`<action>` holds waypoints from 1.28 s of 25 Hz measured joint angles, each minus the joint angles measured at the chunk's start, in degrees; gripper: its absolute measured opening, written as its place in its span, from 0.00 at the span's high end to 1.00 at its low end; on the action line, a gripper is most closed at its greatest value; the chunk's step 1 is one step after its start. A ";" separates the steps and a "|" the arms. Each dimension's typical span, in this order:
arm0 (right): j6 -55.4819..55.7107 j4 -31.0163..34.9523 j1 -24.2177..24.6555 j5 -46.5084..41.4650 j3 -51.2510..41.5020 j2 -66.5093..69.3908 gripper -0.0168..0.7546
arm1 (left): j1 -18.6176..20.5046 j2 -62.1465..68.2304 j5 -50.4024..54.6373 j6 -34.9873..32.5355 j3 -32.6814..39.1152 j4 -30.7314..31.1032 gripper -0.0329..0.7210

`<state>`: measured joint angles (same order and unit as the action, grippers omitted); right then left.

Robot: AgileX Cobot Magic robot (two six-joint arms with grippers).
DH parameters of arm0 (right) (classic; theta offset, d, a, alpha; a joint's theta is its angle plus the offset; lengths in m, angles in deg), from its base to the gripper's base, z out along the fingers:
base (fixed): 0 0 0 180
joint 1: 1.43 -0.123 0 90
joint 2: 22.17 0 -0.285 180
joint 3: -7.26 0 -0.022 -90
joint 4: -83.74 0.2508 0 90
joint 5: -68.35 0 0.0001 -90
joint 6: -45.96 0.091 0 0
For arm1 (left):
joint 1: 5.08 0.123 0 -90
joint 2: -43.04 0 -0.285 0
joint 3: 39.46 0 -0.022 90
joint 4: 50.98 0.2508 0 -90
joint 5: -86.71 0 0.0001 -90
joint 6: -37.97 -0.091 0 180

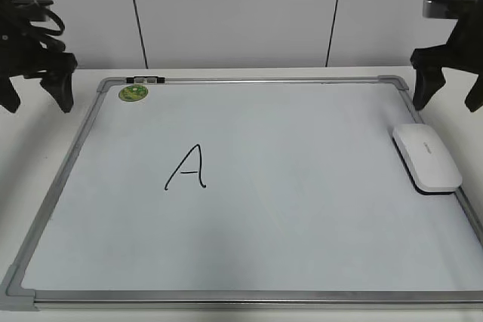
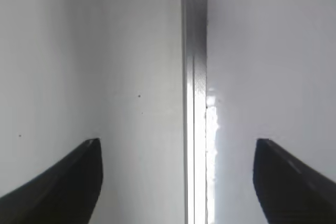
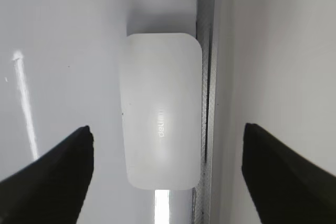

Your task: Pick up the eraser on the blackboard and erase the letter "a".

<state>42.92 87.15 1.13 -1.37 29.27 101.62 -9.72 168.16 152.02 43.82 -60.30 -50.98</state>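
The white eraser [image 1: 426, 157] lies flat on the blackboard [image 1: 302, 216] against its right frame edge. In the right wrist view the eraser [image 3: 161, 108] shows grey lettering and sits beside the frame strip [image 3: 206, 51]. My right gripper [image 1: 447, 103] is open and empty above and behind the eraser, its fingers [image 3: 167, 174] spread wider than it. My left gripper [image 1: 36, 99] is open and empty over the board's left frame [image 2: 194, 77], which runs between its fingers [image 2: 178, 182]. Only a large black capital "A" [image 1: 186, 167] shows on the board; no lowercase "a" is in view.
A round green magnet [image 1: 133, 93] and a small clip [image 1: 145, 80] sit at the board's far left corner. The board lies on a white table [image 1: 53, 148], with a panelled wall [image 1: 234, 13] behind.
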 joint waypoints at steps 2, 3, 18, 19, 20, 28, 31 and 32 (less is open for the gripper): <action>0.27 0.00 0.00 0.00 0.00 -1.99 0.14 | 0.00 -1.96 1.98 0.00 0.00 0.00 0.07; 0.65 0.00 0.00 -0.11 0.00 -3.23 0.16 | 0.00 -2.83 3.15 0.00 0.00 0.00 0.09; 1.54 0.73 0.00 -0.57 -18.67 -28.33 0.29 | -2.24 -21.45 5.40 0.00 0.00 0.64 0.38; 1.54 0.73 0.00 -0.57 -22.02 -31.11 0.29 | -3.14 -22.88 5.64 0.00 0.00 0.78 0.38; 1.54 0.86 0.00 -0.57 -23.68 -33.26 0.29 | -4.19 -24.50 5.65 0.00 0.31 0.89 0.39; 2.15 0.02 0.00 -1.33 -39.62 -57.41 0.29 | -10.73 -42.35 6.22 3.60 13.66 7.06 0.40; 2.28 1.20 0.00 -1.43 -45.03 -65.25 0.29 | -12.03 -50.87 5.15 4.73 21.13 7.30 0.40; 2.28 1.36 0.00 -1.43 -46.34 -66.95 0.29 | -12.30 -53.84 4.22 4.87 23.80 7.30 0.40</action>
<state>45.20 88.52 1.13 -2.80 -17.07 34.68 -22.02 114.31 156.24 48.69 -36.50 -43.68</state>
